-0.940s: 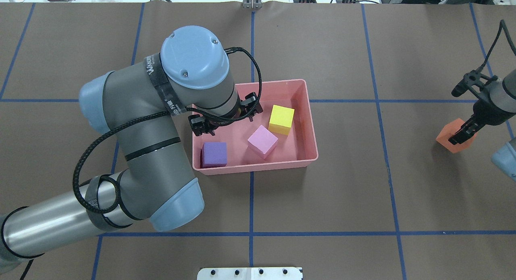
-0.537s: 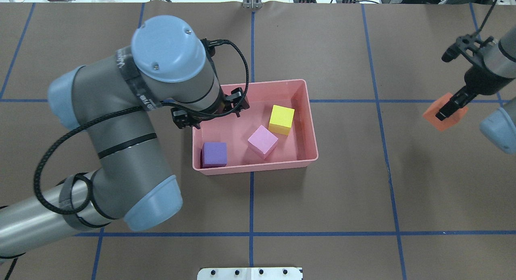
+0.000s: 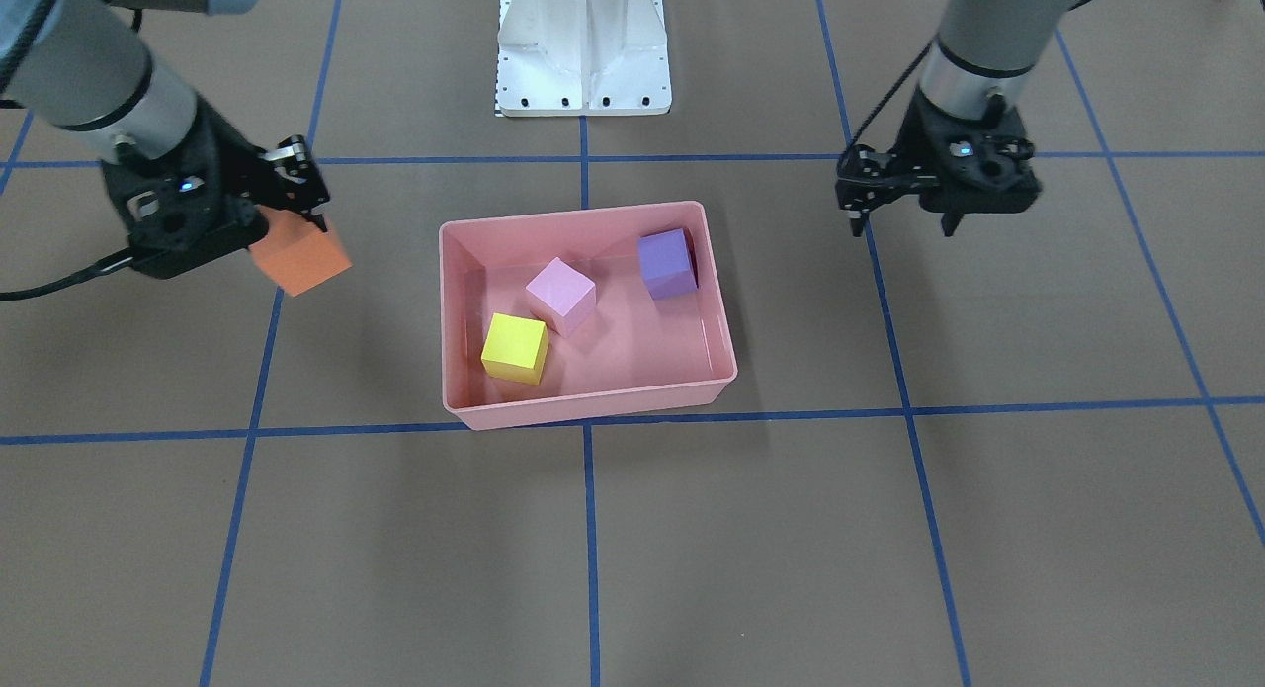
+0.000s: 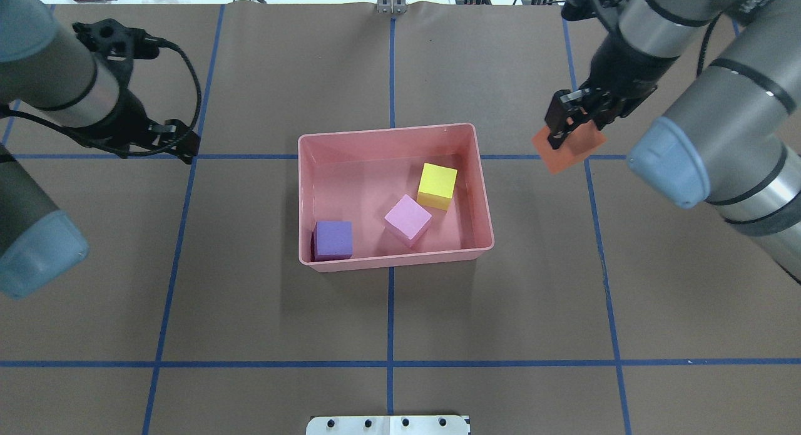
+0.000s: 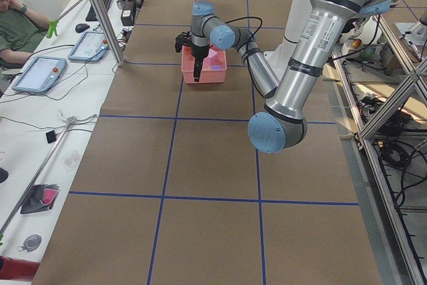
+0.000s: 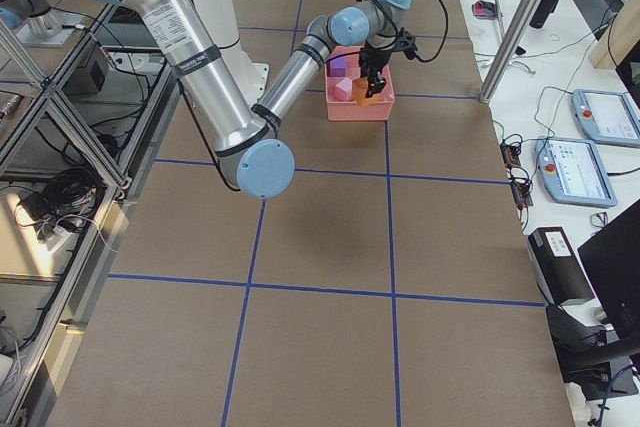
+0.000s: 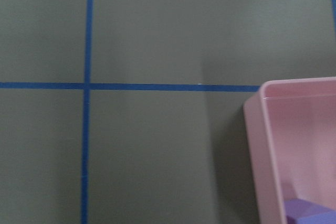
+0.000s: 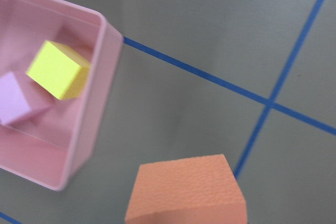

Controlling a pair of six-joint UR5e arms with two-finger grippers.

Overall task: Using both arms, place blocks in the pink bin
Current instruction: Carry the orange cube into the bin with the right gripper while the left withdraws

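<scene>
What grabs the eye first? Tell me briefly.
A pink bin at mid-table holds a yellow block, a pale pink block and a purple block. The right gripper grips an orange block off to one side of it, while the left gripper hangs open on the other side.

You're looking at a salmon-pink bin (image 4: 388, 129) with a yellow cube (image 4: 437, 183), a pale pink cube (image 4: 407, 218) and a purple cube (image 4: 332, 238) inside, an orange cube (image 4: 572, 153), and a brown tabletop (image 4: 500, 297) crossed by blue tape lines (image 4: 500, 362).
</scene>
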